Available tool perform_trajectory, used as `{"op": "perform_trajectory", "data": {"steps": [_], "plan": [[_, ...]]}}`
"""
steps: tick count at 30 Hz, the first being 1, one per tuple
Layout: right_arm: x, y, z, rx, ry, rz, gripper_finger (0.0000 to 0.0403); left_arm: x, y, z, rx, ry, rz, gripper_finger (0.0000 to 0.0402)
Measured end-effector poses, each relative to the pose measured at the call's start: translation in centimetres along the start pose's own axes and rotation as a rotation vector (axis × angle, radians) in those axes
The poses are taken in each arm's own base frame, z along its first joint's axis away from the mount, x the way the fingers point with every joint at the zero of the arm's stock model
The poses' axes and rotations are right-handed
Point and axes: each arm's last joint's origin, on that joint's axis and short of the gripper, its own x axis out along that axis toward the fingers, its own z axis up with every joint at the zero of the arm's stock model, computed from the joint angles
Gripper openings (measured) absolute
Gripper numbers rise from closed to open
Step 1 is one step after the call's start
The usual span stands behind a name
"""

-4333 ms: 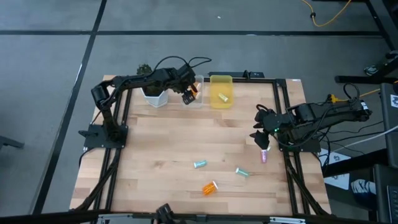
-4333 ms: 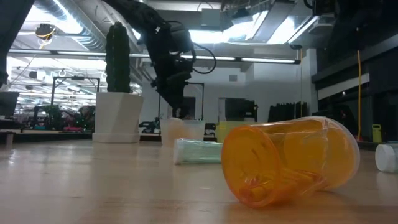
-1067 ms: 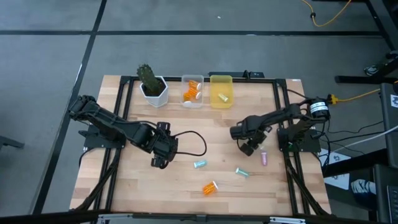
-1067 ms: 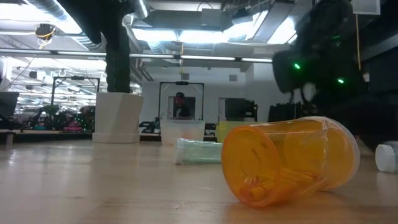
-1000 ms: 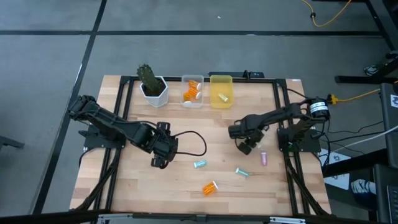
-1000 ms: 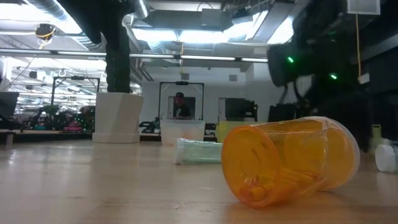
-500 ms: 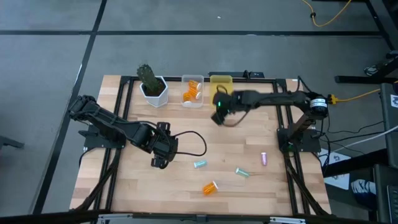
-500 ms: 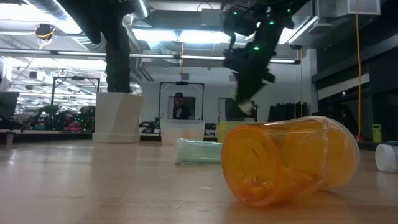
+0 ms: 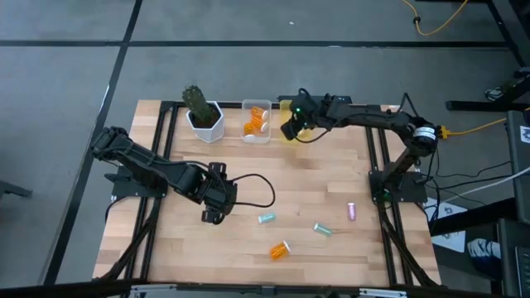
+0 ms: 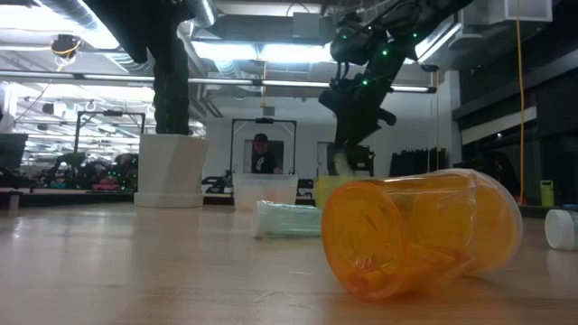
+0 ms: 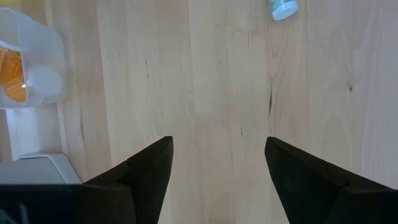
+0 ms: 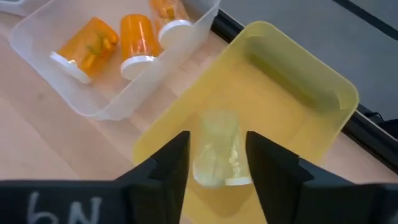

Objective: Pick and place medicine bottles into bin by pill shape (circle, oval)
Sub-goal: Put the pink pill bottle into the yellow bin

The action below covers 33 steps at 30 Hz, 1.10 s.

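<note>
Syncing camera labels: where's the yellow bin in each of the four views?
High view: yellow bin at the table's far edge, mostly hidden under the right gripper.
Low view: low yellow shape behind the big orange bottle, below the right arm.
Left wrist view: not in it.
Right wrist view: fills the middle, a pale bottle between the fingers.
Shared landmark: the clear bin beside it.

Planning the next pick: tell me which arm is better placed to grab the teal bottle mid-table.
Left. Its open gripper sits beside the teal bottle, while the right gripper is over the yellow bin.
</note>
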Motion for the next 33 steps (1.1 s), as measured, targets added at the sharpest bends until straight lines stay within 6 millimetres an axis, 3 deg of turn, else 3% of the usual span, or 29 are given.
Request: {"op": "perform_trajectory", "data": {"steps": [7, 14, 20, 27, 33], "plan": [[-0.2, -0.2, -0.1, -0.013, 0.041, 0.000, 0.0200, 0.0, 0.0, 0.0, 0.000, 0.000, 0.000, 0.0250], [-3.7, 2.1, -1.3, -0.115, 0.275, 0.010, 0.0196, 0.0, 0.0, 0.0, -0.005, 0.000, 0.000, 0.0250], [-7.5, 4.4, -4.4, -0.233, 0.438, 0.005, 0.0194, 0.0, 0.0, 0.0, -0.006, -0.003, -0.001, 0.0250], [-12.2, 4.7, -8.5, -0.188, 0.569, -0.065, 0.0194, 0.0, 0.0, 0.3, -0.015, -0.028, 0.004, 0.0250], [-15.0, 4.7, -13.7, -0.100, 0.567, -0.073, 0.0194, 0.0, -0.1, 0.4, -0.071, -0.042, 0.005, 0.0250]]}}
